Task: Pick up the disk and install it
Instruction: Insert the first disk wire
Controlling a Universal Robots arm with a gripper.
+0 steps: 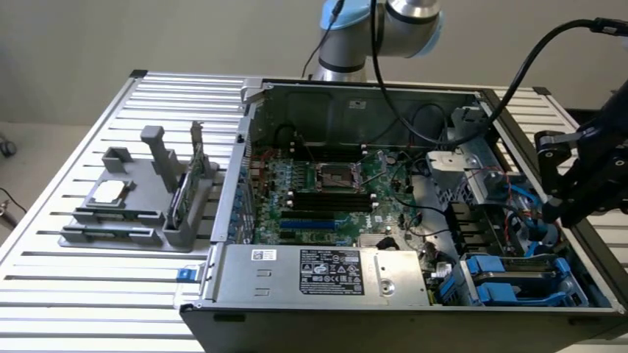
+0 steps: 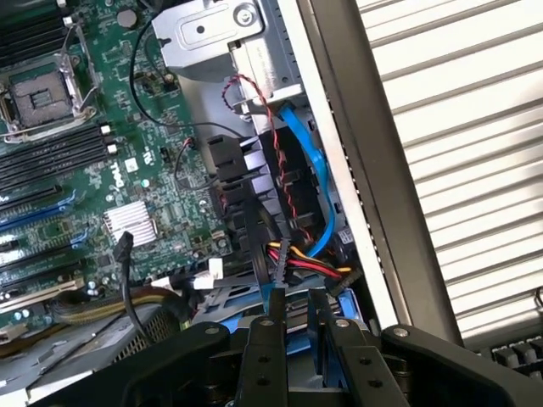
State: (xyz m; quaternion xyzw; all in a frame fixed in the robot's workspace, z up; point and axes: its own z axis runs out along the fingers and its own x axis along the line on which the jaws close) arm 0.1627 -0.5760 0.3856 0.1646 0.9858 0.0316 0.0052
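Tool (image 1: 567,209) (image 2: 295,307) hung over the open computer case (image 1: 343,95), at the exterior view's right, above the drive bay corner. Its jaws stood slightly spread with nothing pinched between them. Disk (image 1: 496,281) sat in the bay at the case's near corner, blue carrier frame showing just below the tool. Blue data cable (image 2: 307,161) ran alongside the case wall. Grey stand (image 1: 147,198) rested on the slatted worktop (image 1: 88,287), well apart.

I see my gripper (image 2: 302,326) sitting low over a blue plastic frame (image 2: 227,309) at the edge of the case. Red, yellow and black wires (image 2: 297,264) and a blue cable (image 2: 307,161) crowd in near it, beside the green motherboard (image 2: 102,170).
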